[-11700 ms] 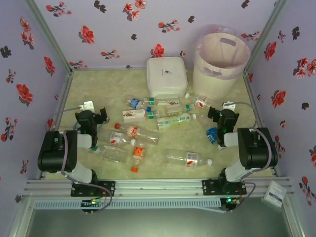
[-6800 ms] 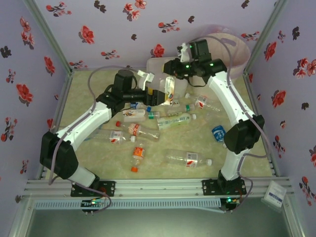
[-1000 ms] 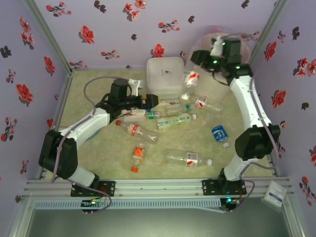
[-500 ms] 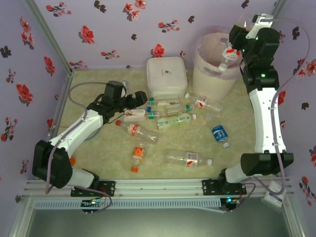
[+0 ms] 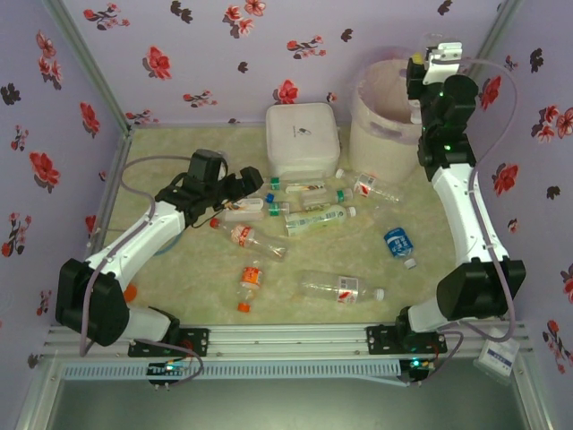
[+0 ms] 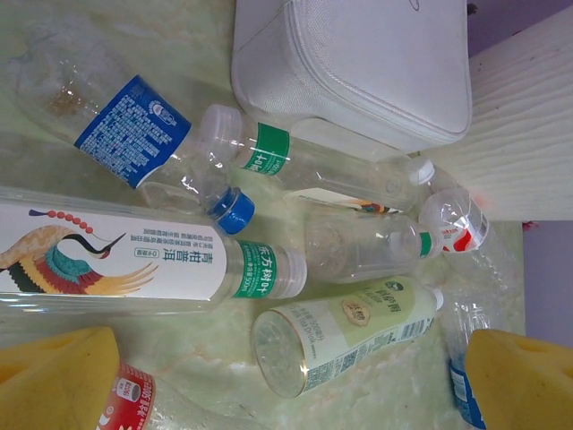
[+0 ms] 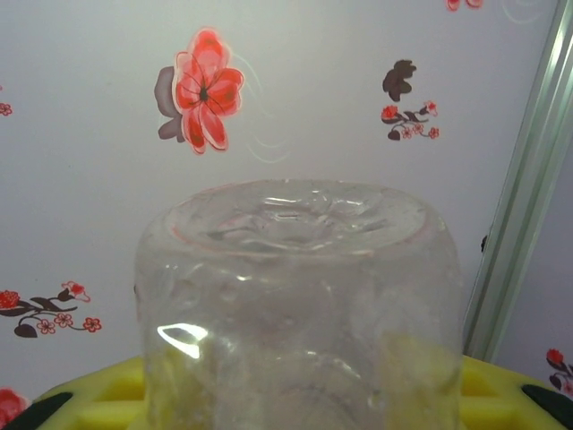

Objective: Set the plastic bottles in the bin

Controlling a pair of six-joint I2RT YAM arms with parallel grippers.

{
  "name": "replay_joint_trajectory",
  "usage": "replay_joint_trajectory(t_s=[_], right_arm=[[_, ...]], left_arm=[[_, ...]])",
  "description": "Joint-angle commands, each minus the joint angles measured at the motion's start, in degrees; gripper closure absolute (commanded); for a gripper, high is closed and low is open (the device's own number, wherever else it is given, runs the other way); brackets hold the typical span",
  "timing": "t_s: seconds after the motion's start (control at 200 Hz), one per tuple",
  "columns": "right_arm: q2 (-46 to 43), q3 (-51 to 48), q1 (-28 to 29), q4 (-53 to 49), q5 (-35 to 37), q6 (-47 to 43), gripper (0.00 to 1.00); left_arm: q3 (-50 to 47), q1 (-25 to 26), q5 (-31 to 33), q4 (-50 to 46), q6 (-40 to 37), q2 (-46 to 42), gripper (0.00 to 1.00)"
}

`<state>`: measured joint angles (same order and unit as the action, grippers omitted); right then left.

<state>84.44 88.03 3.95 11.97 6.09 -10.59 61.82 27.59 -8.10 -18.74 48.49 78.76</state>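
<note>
Right wrist view first: the right pincer [image 5: 419,79] is part-closed and clamped on a clear plastic bottle [image 7: 295,296]. The yellow pads [image 7: 81,399] hug both of its sides, and its ridged bottom points at the flowery purple wall. In the top external view that arm is reared up tall at the far right. Its pincer sits above the right side of the mouth of the tall round cream-white bin with the pale-pink bag [image 5: 380,134].

The left pincer [image 5: 246,182] is spread wide with nothing in it, hanging over the bottle pile just near of the flat white square box [image 5: 303,134]. Its arm stretches low from the near left toward the middle. The other bottles lie on their sides on the pale green marbled surface [image 5: 197,305].

Labels from the left wrist view, all in Chinese print:
- a white-label bottle with a crane drawing [image 6: 116,260] and a green neck band
- a blue-label bottle with a blue cap [image 6: 134,130]
- a pale-green-label bottle [image 6: 349,336]
</note>
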Motion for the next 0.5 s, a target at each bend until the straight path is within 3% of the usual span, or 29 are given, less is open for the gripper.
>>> replay_joint_trajectory(t_s=[0.0, 0.495], right_arm=[[1.6, 3.6, 0.6, 3.1, 1.3, -3.2, 1.0], [7.4, -4.0, 5.6, 4.9, 5.7, -15.4, 1.0]], left_arm=[[-0.3, 0.4, 1.2, -0.5, 1.3, -1.1, 0.0], [-2.3, 0.8, 1.6, -0.9, 0.7, -1.4, 0.0]])
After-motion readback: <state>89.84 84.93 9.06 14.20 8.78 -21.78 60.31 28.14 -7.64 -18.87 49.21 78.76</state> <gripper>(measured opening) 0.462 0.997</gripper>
